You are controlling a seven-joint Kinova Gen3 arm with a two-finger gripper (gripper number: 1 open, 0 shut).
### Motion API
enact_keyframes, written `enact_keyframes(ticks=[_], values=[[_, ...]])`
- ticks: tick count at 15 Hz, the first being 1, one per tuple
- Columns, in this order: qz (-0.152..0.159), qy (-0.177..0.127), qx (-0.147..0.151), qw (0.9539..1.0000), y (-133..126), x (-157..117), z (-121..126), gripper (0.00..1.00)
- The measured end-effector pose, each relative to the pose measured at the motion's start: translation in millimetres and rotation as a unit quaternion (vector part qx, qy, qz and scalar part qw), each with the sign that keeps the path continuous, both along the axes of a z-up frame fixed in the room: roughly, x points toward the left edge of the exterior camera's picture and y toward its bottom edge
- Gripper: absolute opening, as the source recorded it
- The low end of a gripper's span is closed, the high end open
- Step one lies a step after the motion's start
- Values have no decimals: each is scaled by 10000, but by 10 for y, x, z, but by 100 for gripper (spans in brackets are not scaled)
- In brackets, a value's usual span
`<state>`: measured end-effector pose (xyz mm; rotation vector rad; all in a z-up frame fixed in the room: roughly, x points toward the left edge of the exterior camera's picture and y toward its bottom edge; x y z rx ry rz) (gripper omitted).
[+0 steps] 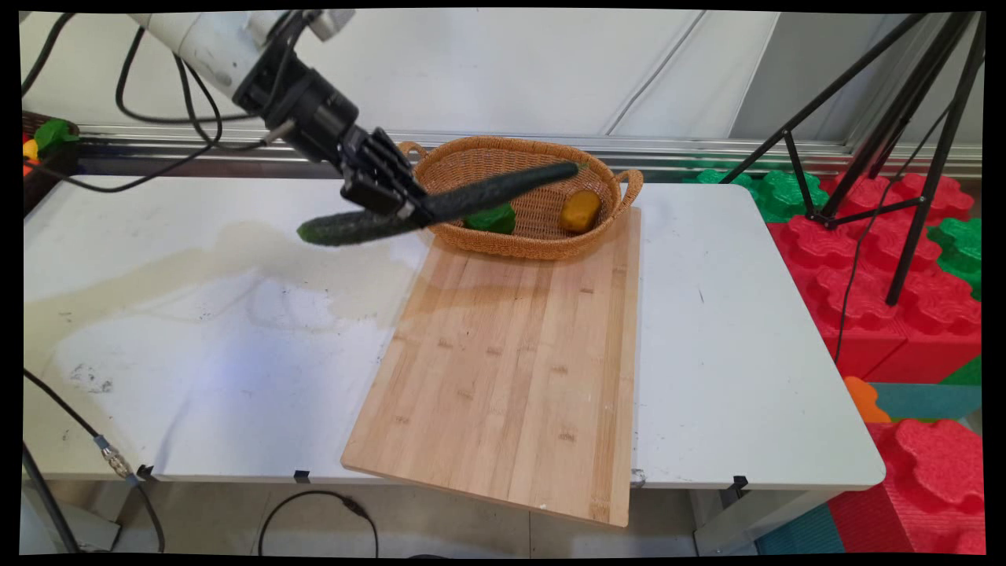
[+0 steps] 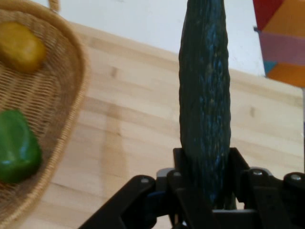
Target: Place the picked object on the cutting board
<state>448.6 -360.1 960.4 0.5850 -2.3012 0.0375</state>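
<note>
My gripper [image 1: 409, 211] is shut on a long dark green cucumber [image 1: 440, 206], held in the air near the basket's left rim. One end of the cucumber reaches over the wicker basket [image 1: 605, 177], the other hangs over the white table. In the hand view the cucumber [image 2: 205, 95] runs straight up from between the fingers, above the wooden cutting board [image 2: 143, 129]. Inside the basket [image 2: 71, 95] lie a green pepper [image 1: 491, 218] [image 2: 16, 145] and a yellow fruit [image 1: 579, 210] [image 2: 20, 46].
The cutting board [image 1: 511, 354] lies across the table's middle, and the basket rests on its far end. The white table [image 1: 731, 330] is stained on its left. A black tripod [image 1: 888, 157] and red and green foam blocks [image 1: 896, 259] stand to the right.
</note>
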Motion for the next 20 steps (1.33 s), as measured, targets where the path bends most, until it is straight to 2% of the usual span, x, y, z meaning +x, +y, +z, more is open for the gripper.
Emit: enact_keyframes(ticks=[7,14,20], values=[[-244,-394,57,9989,225,-416,-389,0],[-250,-767,222,9965,295,-882,-863,0],[-230,-976,391,9942,349,-1156,-1154,0]])
